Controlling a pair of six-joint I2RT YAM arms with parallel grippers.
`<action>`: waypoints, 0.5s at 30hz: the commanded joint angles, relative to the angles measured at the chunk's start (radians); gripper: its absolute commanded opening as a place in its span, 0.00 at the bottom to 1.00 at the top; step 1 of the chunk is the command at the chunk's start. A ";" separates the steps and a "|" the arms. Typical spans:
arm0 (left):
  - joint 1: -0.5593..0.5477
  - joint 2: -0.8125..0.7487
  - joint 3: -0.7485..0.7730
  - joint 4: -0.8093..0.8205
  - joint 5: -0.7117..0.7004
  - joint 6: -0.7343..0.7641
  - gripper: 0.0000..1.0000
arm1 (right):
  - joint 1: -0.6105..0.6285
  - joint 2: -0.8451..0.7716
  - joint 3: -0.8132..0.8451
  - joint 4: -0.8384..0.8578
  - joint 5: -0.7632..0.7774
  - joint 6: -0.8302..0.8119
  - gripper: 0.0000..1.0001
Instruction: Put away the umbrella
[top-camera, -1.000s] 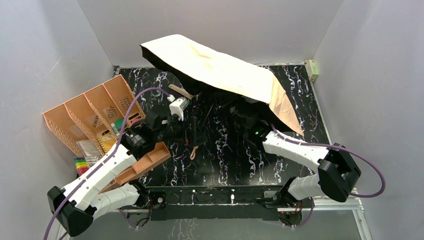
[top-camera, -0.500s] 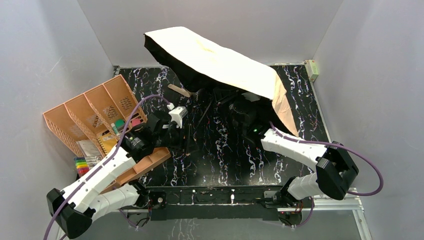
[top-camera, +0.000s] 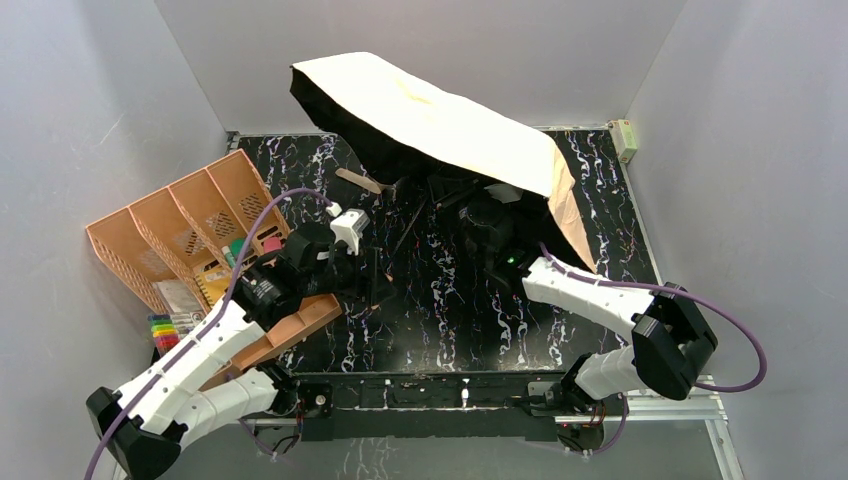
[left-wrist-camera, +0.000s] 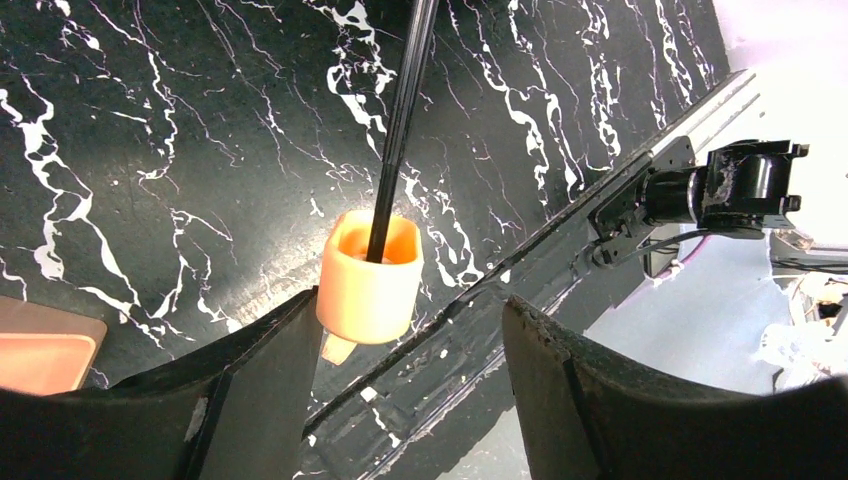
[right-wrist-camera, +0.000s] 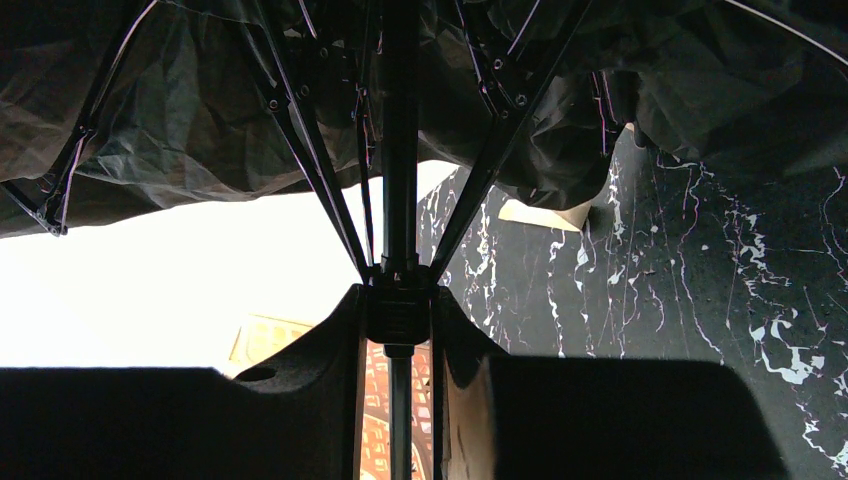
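We list tan-and-black folding umbrella (top-camera: 440, 120): right gripper (right-wrist-camera: 398, 310) clamps black shaft (right-wrist-camera: 400, 150); left gripper (left-wrist-camera: 405, 305) gapes around orange-tan handle (left-wrist-camera: 368, 275) beside black marbled table (left-wrist-camera: 150, 120)'s near edge.

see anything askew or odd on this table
The umbrella is partly open and tipped sideways, its canopy lopsided and crumpled across the back of the table. The orange organizer sits crooked at the left edge.
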 joint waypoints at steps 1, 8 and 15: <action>-0.004 0.001 -0.002 0.005 -0.012 0.028 0.65 | -0.004 -0.040 0.051 0.085 0.021 0.026 0.00; -0.003 0.003 -0.030 0.051 -0.009 0.043 0.59 | -0.003 -0.045 0.048 0.094 0.007 0.029 0.00; -0.004 0.033 -0.056 0.133 -0.004 0.082 0.42 | -0.003 -0.047 0.047 0.094 -0.012 0.038 0.00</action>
